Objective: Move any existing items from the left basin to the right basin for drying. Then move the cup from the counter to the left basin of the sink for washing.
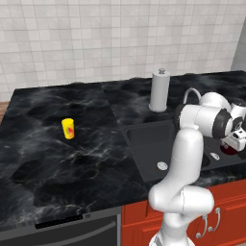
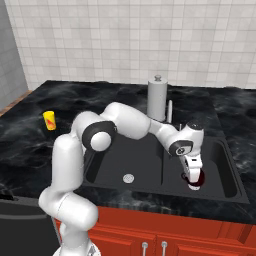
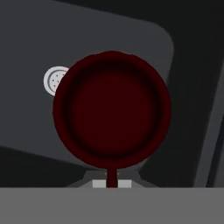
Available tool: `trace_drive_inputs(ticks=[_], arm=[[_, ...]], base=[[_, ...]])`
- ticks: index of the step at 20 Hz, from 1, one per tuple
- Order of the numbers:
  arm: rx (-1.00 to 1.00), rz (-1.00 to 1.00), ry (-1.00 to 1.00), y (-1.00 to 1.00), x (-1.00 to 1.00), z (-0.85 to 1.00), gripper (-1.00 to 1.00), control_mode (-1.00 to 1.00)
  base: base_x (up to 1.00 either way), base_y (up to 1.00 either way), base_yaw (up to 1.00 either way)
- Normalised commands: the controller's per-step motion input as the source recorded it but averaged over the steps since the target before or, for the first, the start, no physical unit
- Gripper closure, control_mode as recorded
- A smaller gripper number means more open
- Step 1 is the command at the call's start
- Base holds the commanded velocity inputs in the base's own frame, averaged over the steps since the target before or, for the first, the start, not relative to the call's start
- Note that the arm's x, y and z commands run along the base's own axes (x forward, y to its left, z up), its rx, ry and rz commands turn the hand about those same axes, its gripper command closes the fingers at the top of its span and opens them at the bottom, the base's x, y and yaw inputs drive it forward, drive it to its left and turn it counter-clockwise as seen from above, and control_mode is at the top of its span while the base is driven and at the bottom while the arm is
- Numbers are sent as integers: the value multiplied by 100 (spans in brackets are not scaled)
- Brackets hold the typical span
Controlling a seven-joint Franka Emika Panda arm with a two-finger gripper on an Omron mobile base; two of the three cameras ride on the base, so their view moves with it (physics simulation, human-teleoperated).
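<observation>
So the tool (image 2: 194, 176) is clamped shut on the handle of the dark red bowl (image 2: 195, 179), and it's carrying it low inside the right basin (image 2: 225, 172). From the right base view the bowl hangs right under the wrist, directly at 6 o'clock from it, with the basin floor just below. Can't tell from that angle if it's touching down or hovering a hair above.

The relation that matters for the drop, I'd say: the bowl sits straight ahead of the tool along its pointing axis, mouth facing the camera. It's round, so no long axis to line up. In the hand view the bowl (image 3: 112, 109) is dead centre, pinched by the handle at its 6 o'clock edge, and the right basin's silver drain (image 3: 54, 81) peeks out at about 10 o'clock behind it. So a release here should land it just beside the drain, not on it.

What the views split between them: the left base view has the yellow cup (image 1: 68, 128) standing upright on the worktop (image 1: 48, 158), way out at 9 o'clock from the sink, well apart from everything. It also shows the left basin (image 1: 149, 144) with just its drain (image 1: 162, 166), nothing left in it. The paper towel roll (image 1: 160, 90) stands behind the sink at 12 o'clock.

My guess is that letting go comes first, then a long swing over for the cup.
</observation>
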Motion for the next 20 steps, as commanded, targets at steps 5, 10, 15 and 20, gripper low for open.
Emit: trace_drive_inputs(ticks=[5,10,15,20], arm=[[0,3,0,-2,6,-28,100,-100],[0,2,0,0,10,-28,100,-100],[0,3,0,-3,5,-28,100,-100],[0,3,0,-2,5,-27,100,-100]], base=[[0,0,0],[0,0,0],[0,0,0],[0,0,0]])
